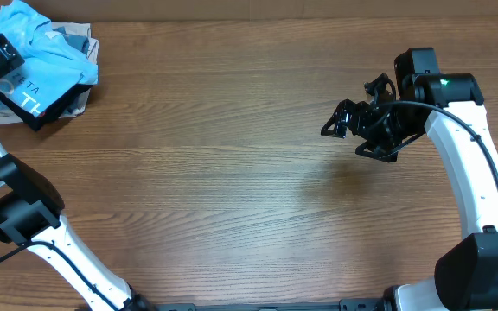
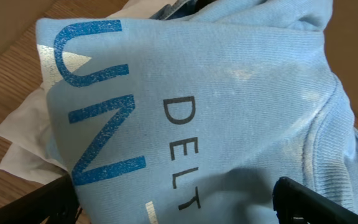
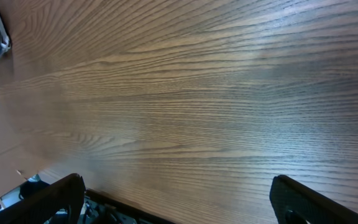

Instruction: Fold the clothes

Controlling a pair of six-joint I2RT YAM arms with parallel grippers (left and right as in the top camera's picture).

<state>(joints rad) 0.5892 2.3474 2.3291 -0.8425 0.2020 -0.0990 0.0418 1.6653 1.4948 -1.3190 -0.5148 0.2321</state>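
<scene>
Clothes for folding means one light sky-blue t-shirt [image 1: 46, 52]. We find it in the far upper left corner of the overhead view, lying crumpled on top of a small pile of other garments. A black garment [image 1: 24, 112] pokes out under its lower edge, and a denim-blue one [image 1: 80, 39] shows behind it toward the top of the frame.

In the left wrist view the shirt fills nearly the whole picture. We can read large blue printed letters on the left and smaller dark letters near the centre, with a ribbed collar curving down the right side. A white garment [image 2: 23, 130] sticks out from beneath it at the left edge.

The left gripper [image 2: 176, 199] sits over the shirt in that same upper left corner. Its black fingers [image 2: 316, 199] appear in the two lower corners of its wrist view, spread wide apart, with the blue cloth lying between them. They have hold of nothing.

The right gripper [image 1: 353, 121] is well apart from the pile, in the upper right part of the overhead view, above the wooden table [image 1: 232, 173]. Its wrist view shows both fingers [image 3: 316, 199] in the lower corners, spread wide, with only wood grain between them. It holds nothing.
</scene>
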